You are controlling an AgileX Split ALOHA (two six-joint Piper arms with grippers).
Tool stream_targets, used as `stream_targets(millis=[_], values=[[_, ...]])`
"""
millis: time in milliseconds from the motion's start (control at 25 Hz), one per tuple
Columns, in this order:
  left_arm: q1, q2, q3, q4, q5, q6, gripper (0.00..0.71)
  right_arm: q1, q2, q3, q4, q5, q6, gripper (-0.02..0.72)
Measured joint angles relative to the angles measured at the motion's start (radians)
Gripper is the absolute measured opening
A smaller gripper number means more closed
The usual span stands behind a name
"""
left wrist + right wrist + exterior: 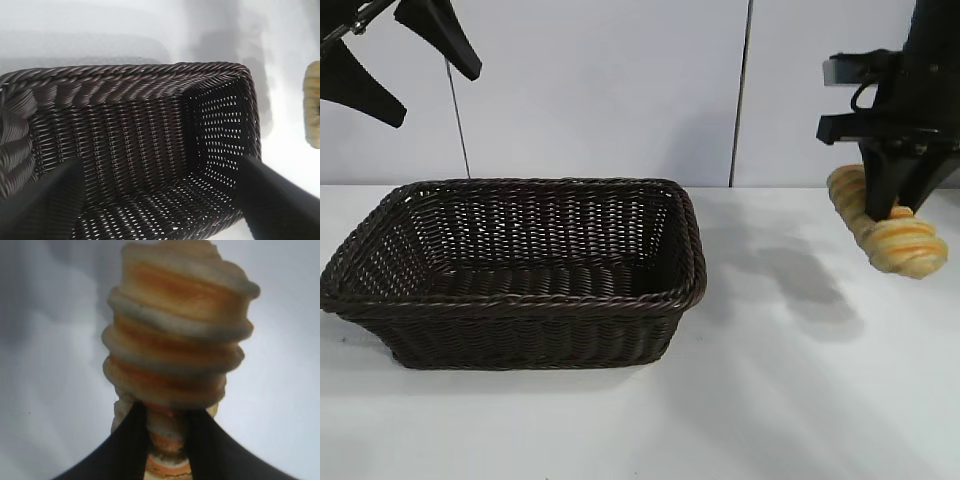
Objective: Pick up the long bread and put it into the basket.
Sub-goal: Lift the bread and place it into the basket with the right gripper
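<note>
Two arms in view: right gripper (893,212) jaws clenched on the long bread (900,240), clear above the tabletop (800,400). Left gripper (420,75), jaws released, hangs over the basket (520,300).

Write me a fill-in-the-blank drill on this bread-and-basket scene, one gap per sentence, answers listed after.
1. The right claw is shut on the ____.
2. The long bread hangs clear above the ____ table.
3. The basket holds ____ at this moment.
4. The left claw, its fingers spread, hovers over the basket's ____ end in the exterior view.

Missing words: long bread; white; nothing; left
</note>
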Motion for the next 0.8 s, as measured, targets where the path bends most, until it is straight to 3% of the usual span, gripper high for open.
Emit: stream_targets(millis=[320,800], values=[[0.000,0.000,0.000,0.021,0.005,0.001,0.594,0.090,-0.015,-0.001,0.004,0.008,0.000,0.188],[0.000,0.000,0.000,0.021,0.005,0.001,0.594,0.320,-0.015,-0.001,0.038,0.006,0.000,0.188]])
